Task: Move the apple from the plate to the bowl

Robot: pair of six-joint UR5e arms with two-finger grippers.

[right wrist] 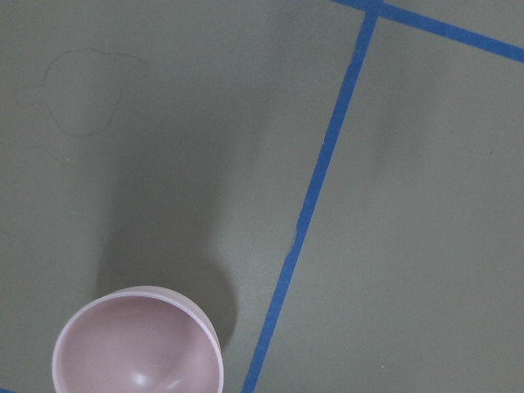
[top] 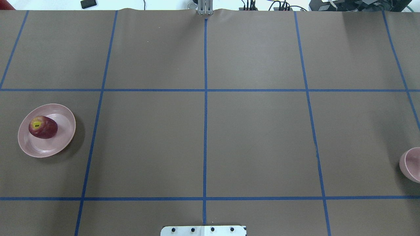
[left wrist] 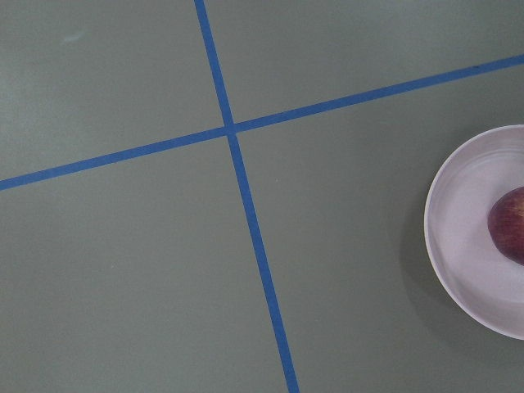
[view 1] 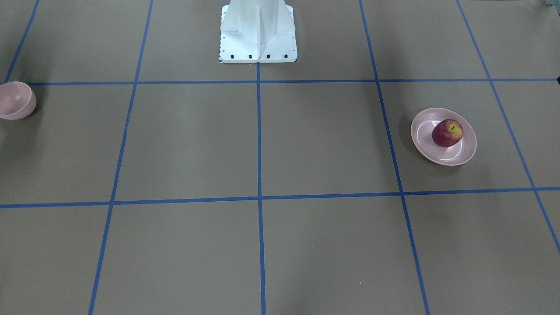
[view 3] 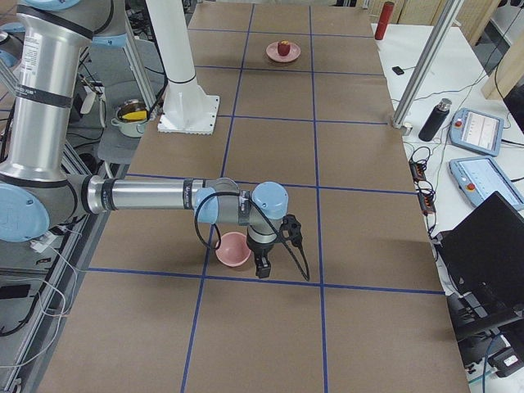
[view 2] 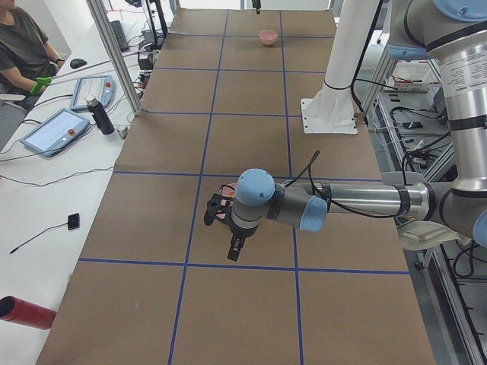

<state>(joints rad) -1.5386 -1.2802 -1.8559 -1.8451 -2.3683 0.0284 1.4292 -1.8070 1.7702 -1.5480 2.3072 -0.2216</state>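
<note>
Brown paper covers the bench (top: pixel 256 131), ruled into large squares by blue tape lines (top: pixel 205 137). Seen from overhead, a white pedestal base (view 1: pixel 258 33) is bolted at the bench's 6 o'clock edge, and cables and dark equipment crowd the far edge at 12 o'clock. Along the operators' side run white desks with teach pendants (view 2: pixel 53 129), a dark bottle (view 3: pixel 430 120), a laptop (view 3: pixel 483 262) and a red cylinder (view 2: pixel 27 312); a seated person (view 2: pixel 23 46) is there too.

The plate (top: pixel 62 144) lies at the bench's 9 o'clock, and the apple (top: pixel 43 127) rests on it, slightly toward the plate's 10 o'clock. The bowl (top: pixel 410 164) stands well apart at 3 o'clock, cut by the frame.

The left tool (view 2: pixel 236 249) hangs over the bench near the plate, and the right tool (view 3: pixel 264 268) just beside the bowl. For both, the fingers are fully parted.
</note>
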